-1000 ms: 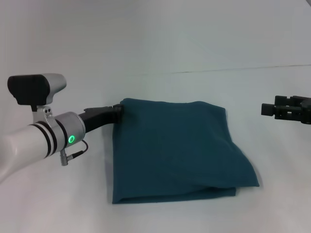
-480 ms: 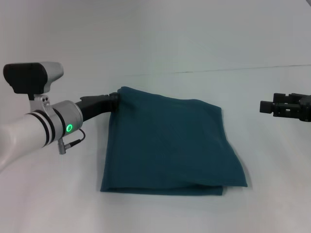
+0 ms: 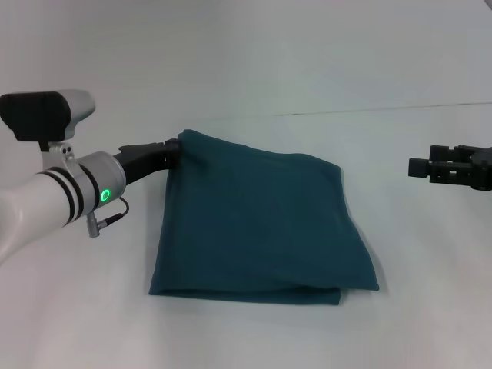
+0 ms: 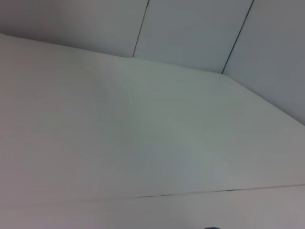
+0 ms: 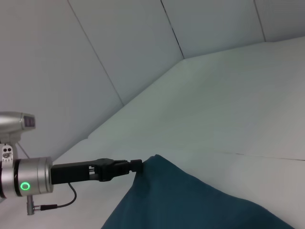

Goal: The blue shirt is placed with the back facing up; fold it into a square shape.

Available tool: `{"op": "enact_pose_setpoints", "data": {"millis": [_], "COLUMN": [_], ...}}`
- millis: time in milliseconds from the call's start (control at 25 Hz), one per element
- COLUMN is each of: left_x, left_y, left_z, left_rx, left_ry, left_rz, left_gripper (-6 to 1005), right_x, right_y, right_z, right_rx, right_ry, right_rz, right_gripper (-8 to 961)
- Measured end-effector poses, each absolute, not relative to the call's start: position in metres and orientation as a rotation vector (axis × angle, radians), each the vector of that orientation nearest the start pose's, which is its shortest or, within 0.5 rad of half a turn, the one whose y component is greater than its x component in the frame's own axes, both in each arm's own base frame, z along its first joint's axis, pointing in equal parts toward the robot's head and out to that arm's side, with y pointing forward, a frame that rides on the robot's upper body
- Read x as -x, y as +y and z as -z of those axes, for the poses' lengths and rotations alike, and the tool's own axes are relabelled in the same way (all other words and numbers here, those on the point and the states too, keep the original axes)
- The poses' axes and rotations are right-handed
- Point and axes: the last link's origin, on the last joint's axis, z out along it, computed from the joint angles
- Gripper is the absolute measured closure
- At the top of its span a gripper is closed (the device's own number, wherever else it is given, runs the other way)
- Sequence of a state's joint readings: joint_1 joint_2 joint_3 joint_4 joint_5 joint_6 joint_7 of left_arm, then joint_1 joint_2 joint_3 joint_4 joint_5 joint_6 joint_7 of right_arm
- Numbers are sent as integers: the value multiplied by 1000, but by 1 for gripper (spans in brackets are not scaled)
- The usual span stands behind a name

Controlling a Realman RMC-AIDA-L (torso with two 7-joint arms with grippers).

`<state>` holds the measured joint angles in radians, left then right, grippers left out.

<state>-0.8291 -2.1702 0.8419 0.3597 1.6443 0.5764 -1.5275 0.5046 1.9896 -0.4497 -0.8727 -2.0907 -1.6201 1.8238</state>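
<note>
Fingers of the left gripper (image 3: 175, 148) pinch the far left corner of the blue shirt (image 3: 261, 223), which lies folded, plain side up, mid-table (image 3: 254, 69), while the right gripper (image 3: 421, 167) hangs well off right, its opening unclear.

Robot lab test cell: bare white table (image 3: 254, 69), plain panelled walls (image 5: 119, 43) from 10 to 2 o'clock.

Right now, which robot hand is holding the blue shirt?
The left gripper. It pinches the blue shirt at its far left corner, while the right gripper hangs off to the right, touching nothing.
</note>
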Motion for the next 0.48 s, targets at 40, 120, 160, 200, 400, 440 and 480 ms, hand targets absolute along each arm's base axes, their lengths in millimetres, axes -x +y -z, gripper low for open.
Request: {"op": "enact_pose_setpoints", "data": {"millis": [40, 120, 160, 200, 400, 440, 480], "left_x": [224, 227, 228, 230, 234, 234, 234], "left_y": [443, 442, 442, 441, 440, 439, 440], "left_z": [67, 66, 65, 64, 62, 62, 62], "left_rx": [2076, 2064, 2058, 2053, 2042, 2042, 2042], "left_ry": [-1065, -1075, -1079, -1082, -1093, -1094, -1093], "left_rz": [559, 561, 562, 562, 568, 569, 569], "left_gripper": [986, 986, 986, 986, 986, 986, 981], "right_x": [-291, -291, -291, -291, -291, -291, -291], "right_y": [344, 344, 344, 344, 344, 344, 344], "right_z": [-102, -102, -102, -102, -102, -102, -102], "right_rx": [2397, 2397, 2396, 2397, 2398, 2399, 2399], "right_ry": [1038, 1038, 1037, 1037, 1038, 1038, 1039], "right_rz": [-696, -695, -694, -694, -694, -695, -695], "right_gripper": [53, 53, 53, 53, 54, 54, 54]}}
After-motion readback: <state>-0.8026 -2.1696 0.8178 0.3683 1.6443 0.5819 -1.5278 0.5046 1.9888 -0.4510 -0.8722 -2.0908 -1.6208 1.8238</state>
